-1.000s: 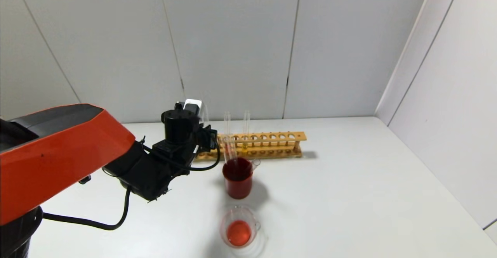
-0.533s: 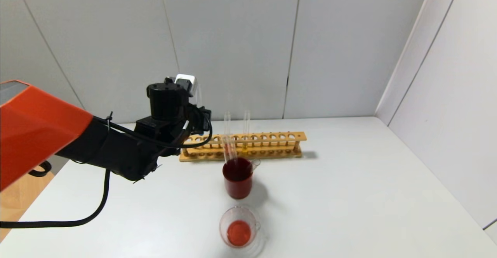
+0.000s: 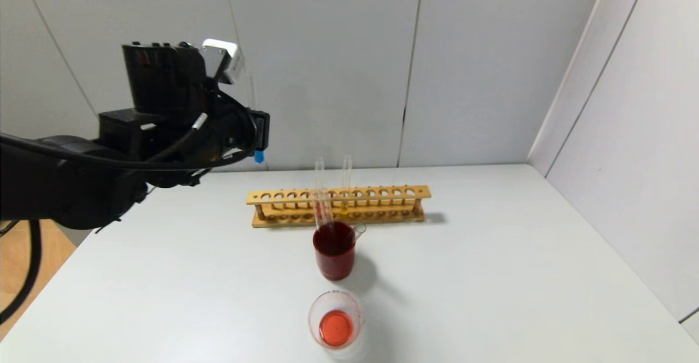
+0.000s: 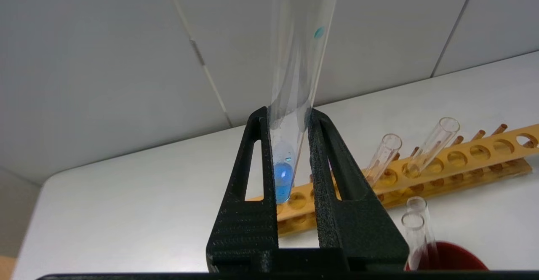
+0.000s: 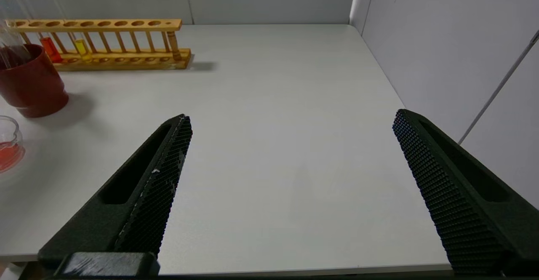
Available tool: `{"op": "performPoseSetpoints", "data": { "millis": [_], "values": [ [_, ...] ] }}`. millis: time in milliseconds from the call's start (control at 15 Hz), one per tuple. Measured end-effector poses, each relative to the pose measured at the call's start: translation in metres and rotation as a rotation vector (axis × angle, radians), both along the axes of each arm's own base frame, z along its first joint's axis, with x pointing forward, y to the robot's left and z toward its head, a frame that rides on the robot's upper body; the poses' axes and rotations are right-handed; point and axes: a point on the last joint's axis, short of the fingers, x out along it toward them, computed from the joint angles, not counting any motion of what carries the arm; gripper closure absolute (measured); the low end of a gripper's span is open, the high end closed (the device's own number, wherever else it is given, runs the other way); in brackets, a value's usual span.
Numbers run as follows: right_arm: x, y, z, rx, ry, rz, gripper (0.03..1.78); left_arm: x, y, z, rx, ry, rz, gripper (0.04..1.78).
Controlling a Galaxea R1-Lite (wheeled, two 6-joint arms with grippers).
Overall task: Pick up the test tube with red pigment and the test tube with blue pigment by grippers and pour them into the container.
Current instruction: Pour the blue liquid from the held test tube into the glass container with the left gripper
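Left gripper (image 4: 288,118) higher, with blue tube (image 4: 290,103)

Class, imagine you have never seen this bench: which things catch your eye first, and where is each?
The left gripper, raised high at the table's left, is shut on the test tube with blue pigment. Mid-table stands a dark red cup holding two empty tubes, before a wooden rack. Nearest the robot sits the glass container, with red liquid in it.

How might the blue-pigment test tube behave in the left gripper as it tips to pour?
The test tube with blue pigment looks like thin, smooth glass, so probably fragile and slippery. The left gripper clamps only its lower end, so it may pivot.
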Motion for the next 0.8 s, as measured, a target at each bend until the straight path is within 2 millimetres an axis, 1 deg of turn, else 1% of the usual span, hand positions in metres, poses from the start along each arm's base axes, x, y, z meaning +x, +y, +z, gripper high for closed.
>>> {"op": "performPoseSetpoints", "data": {
  "millis": [133,200,267,467,533,667,800],
  "values": [
    [0.0,0.0,0.0,0.0,0.0,0.0,0.07,-0.026,0.011,0.017,0.011,0.016,-0.001,1.52],
    [0.0,0.0,0.0,0.0,0.0,0.0,0.07,-0.04,0.016,0.021,0.022,0.034,-0.003,1.52],
    [0.0,0.0,0.0,0.0,0.0,0.0,0.07,-0.054,0.021,0.021,0.038,0.06,-0.005,1.52],
    [0.0,0.0,0.0,0.0,0.0,0.0,0.07,-0.096,0.027,0.003,0.095,0.139,-0.039,1.52],
    [0.0,0.0,0.0,0.0,0.0,0.001,0.07,-0.106,0.028,-0.005,0.112,0.159,-0.053,1.52],
    [0.0,0.0,0.0,0.0,0.0,0.001,0.07,-0.122,0.029,-0.02,0.134,0.194,-0.082,1.52],
    [0.0,0.0,0.0,0.0,0.0,0.0,0.07,-0.132,0.03,-0.032,0.126,0.211,-0.105,1.52]
  ]
}}
